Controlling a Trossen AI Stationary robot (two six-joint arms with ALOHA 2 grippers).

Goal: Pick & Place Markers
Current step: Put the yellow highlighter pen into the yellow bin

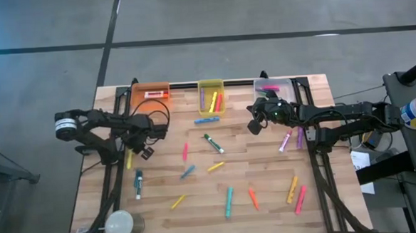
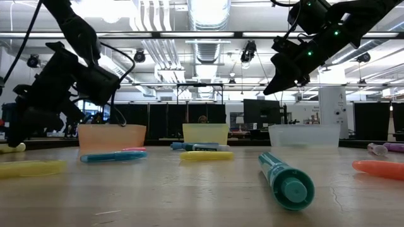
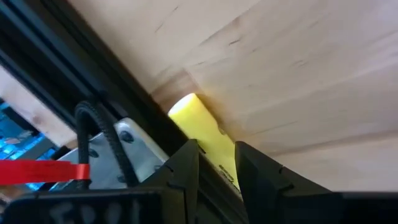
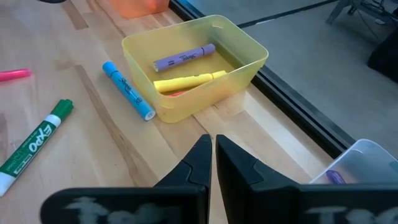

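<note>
Several capped markers lie scattered on the wooden table (image 1: pixel 268 177), among them a green one (image 1: pixel 213 143), a blue one (image 1: pixel 207 120) and a teal one (image 2: pixel 285 178). My left gripper (image 1: pixel 140 150) (image 3: pixel 217 155) is low at the table's left side, part open around a yellow marker (image 1: pixel 130 160). My right gripper (image 1: pixel 255 125) (image 4: pixel 212 155) is shut and empty. It hangs well above the table (image 2: pixel 270 90), between the yellow bin (image 4: pixel 193 62) and the clear bin (image 1: pixel 272 88). The yellow bin holds purple and yellow markers. My left gripper straddles the yellow marker's body (image 3: pixel 214 146) with its two fingers, which lie across it. The fingers slant down toward the table's left edge. One rounded end (image 3: pixel 186 106) sticks out past the fingertips, and the marker seems to lie on the wood.
An orange bin (image 1: pixel 152 93) stands at the far edge, left of the yellow one. A black rail (image 3: pixel 93 81) runs just beyond the yellow marker. A white round object (image 1: pixel 119 224) sits at the near left corner. Pink and purple markers (image 1: pixel 292 138) lie under the right arm.
</note>
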